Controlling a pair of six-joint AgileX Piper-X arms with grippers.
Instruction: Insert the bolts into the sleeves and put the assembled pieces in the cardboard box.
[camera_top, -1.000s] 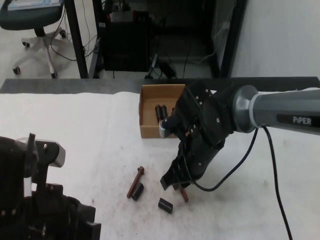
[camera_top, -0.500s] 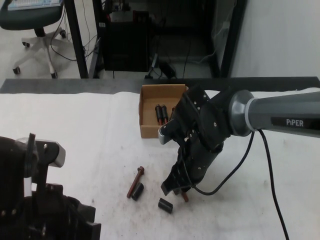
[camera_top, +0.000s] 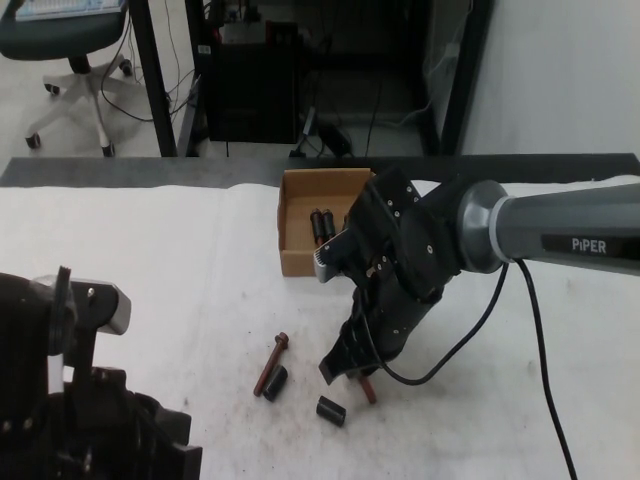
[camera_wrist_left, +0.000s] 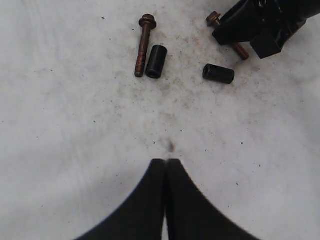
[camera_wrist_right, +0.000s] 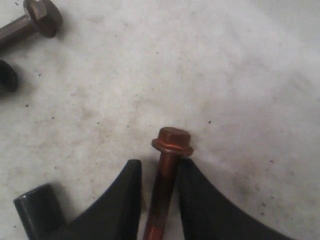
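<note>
Copper bolt (camera_wrist_right: 161, 185) is lying on the desk (camera_top: 150, 260) short of the box (camera_top: 300, 262). The right end effector (camera_wrist_right: 159, 164) is open around its shaft, which is running straight out from the fingers, head outermost. The left end effector (camera_wrist_left: 166, 162) is sitting closed, farther off.

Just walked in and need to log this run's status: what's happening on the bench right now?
The right gripper has its fingers open astride the shank of a copper-coloured bolt, low over the bench. The left gripper is shut, holds nothing, and hangs over bare bench some way off. A second bolt lies beside one black sleeve; another sleeve lies apart. None are joined. The cardboard box holds a few dark pieces.
</note>
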